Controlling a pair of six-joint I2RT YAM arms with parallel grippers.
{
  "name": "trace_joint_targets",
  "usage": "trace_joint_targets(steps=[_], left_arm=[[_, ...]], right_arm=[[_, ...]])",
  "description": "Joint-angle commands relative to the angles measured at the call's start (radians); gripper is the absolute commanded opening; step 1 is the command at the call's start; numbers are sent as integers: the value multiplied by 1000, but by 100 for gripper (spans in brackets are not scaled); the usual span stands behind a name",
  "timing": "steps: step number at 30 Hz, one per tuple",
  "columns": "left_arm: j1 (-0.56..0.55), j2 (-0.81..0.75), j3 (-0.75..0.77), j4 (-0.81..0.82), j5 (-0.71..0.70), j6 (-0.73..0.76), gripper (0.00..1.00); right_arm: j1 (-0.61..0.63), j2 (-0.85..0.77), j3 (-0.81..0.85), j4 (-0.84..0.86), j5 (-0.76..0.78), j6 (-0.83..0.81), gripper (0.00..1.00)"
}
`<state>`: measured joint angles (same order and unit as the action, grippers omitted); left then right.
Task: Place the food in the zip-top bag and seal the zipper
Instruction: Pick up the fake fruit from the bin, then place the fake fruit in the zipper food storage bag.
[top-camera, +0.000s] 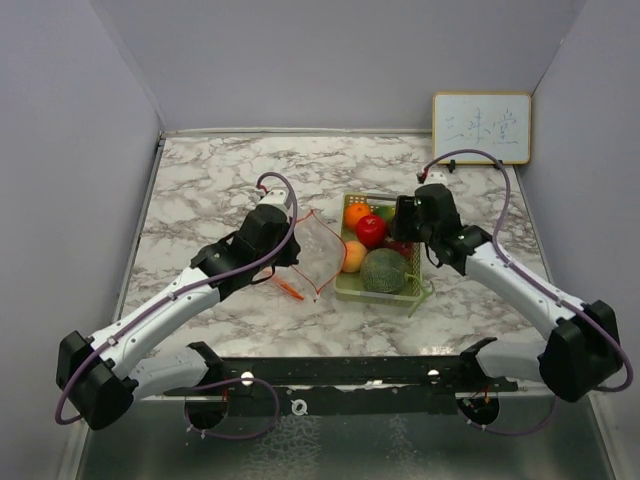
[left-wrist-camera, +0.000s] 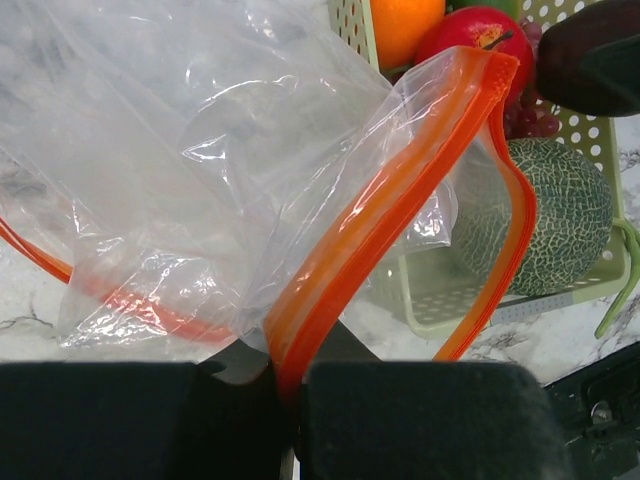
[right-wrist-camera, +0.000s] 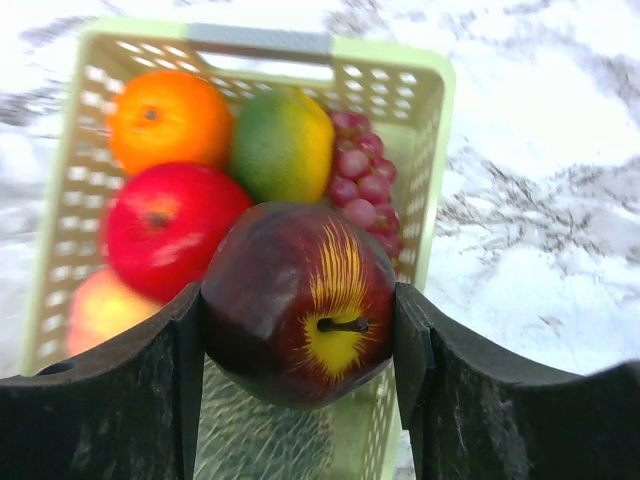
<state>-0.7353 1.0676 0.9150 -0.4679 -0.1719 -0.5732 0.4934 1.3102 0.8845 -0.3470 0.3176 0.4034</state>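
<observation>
One bag (left-wrist-camera: 200, 180), one tray (right-wrist-camera: 430, 90) of six fruits (right-wrist-camera: 160, 230); right gripper (right-wrist-camera: 300, 330) clamped a seventh, dark apple (right-wrist-camera: 290, 290); left gripper (left-wrist-camera: 285, 400) pinched the bag's zipper (left-wrist-camera: 400, 190).

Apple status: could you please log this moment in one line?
left end effector: shut on bag; right end effector: shut on apple; bag: open

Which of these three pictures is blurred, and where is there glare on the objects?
Right wrist view: the marble table and the basket are smeared; the dark red apple held in the right gripper is sharper. Left wrist view: white glare streaks on the clear bag; the left gripper is a dark, detail-free mass. Top external view: evenly lit and sharp, no strong glare.
</observation>
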Motion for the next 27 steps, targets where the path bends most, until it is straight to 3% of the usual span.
trace_joint_targets(steps=[1, 9, 13, 20, 23, 27], left_arm=[[2, 19, 18, 39, 30, -6, 0], [2, 44, 33, 53, 59, -23, 0], [2, 49, 46, 57, 72, -30, 0], [2, 46, 92, 39, 97, -34, 0], [2, 34, 100, 43, 121, -41, 0], [2, 19, 97, 45, 142, -49, 0]], right_arm=[[0, -188, 56, 42, -223, -76, 21], [29, -283, 29, 236, -727, -67, 18], [100, -248, -9, 375, -848, -44, 18], [254, -135, 20, 399, -798, -110, 19], [262, -110, 9, 377, -643, -111, 21], [265, -95, 12, 341, -397, -119, 52]])
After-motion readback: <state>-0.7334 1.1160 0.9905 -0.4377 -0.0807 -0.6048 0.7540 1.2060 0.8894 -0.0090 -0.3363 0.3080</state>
